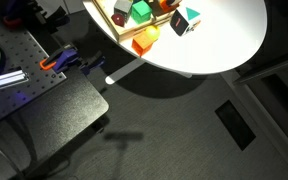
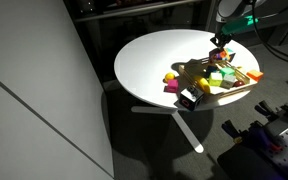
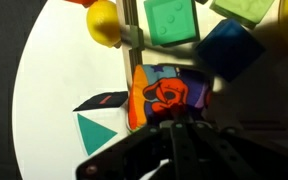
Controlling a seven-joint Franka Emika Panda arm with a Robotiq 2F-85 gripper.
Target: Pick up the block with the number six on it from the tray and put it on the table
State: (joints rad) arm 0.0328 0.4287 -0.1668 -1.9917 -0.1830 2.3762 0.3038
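The block with the number six (image 3: 166, 93) has a purple face with a red-orange figure and sits right at my fingertips in the wrist view, looking larger than the other blocks. My gripper (image 3: 177, 122) looks shut on it, with dark fingers hiding its lower part. In an exterior view my gripper (image 2: 221, 42) hangs over the far side of the tan wooden tray (image 2: 246, 78). The tray rim (image 3: 127, 40) also shows in the wrist view. The round white table (image 2: 154, 55) is in both exterior views (image 1: 219, 45).
A green cube (image 3: 170, 20) and a blue cube (image 3: 230, 50) lie in the tray, and a yellow ball (image 3: 102, 20) lies just outside it. A teal, black and white cube (image 3: 98, 128) rests on the table beside it (image 1: 185, 20). An orange block (image 1: 144, 40) is near the table edge.
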